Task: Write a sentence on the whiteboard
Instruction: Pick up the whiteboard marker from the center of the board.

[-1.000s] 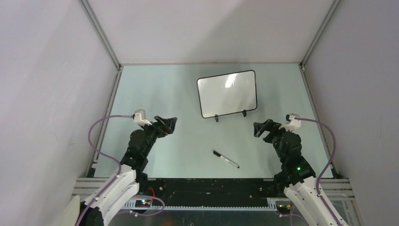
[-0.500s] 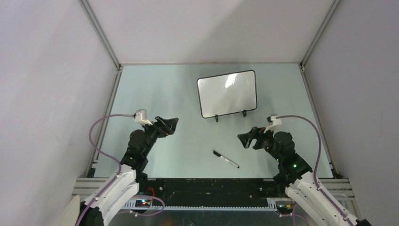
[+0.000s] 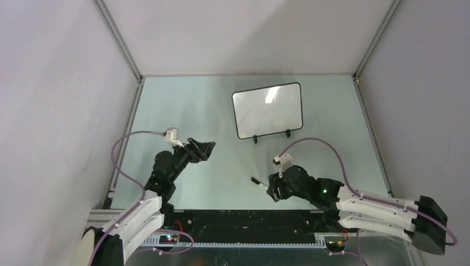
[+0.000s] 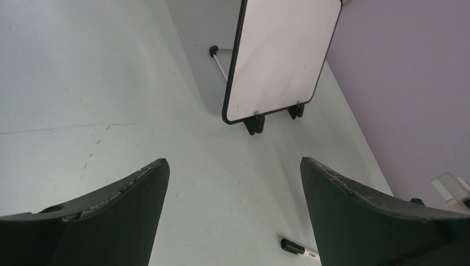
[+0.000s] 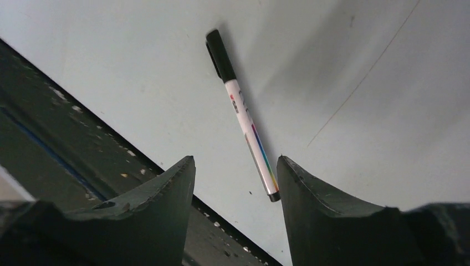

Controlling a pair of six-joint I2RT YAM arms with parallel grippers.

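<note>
The whiteboard [image 3: 267, 111] stands upright on its two black feet at the back of the table; it also shows in the left wrist view [image 4: 280, 61]. Its face is blank, so no sentence is visible. A marker with a black cap [image 5: 244, 116] lies flat on the table near the front edge. My right gripper [image 3: 274, 191] is open and hovers over the marker's tail end, covering most of it from above. In the right wrist view [image 5: 235, 160] the tail lies just ahead of the right finger. My left gripper [image 3: 208, 149] is open and empty, left of the board, its jaws [image 4: 233, 166] wide apart.
The black rail [image 3: 238, 213] runs along the table's near edge, just under my right gripper [image 5: 66, 138]. Grey walls and aluminium posts [image 3: 119, 41] close in the table on three sides. The marker's cap shows low in the left wrist view [image 4: 296, 247].
My right arm has swung left and down from the right side of the table to above the marker. My left gripper has shifted slightly to the right.
</note>
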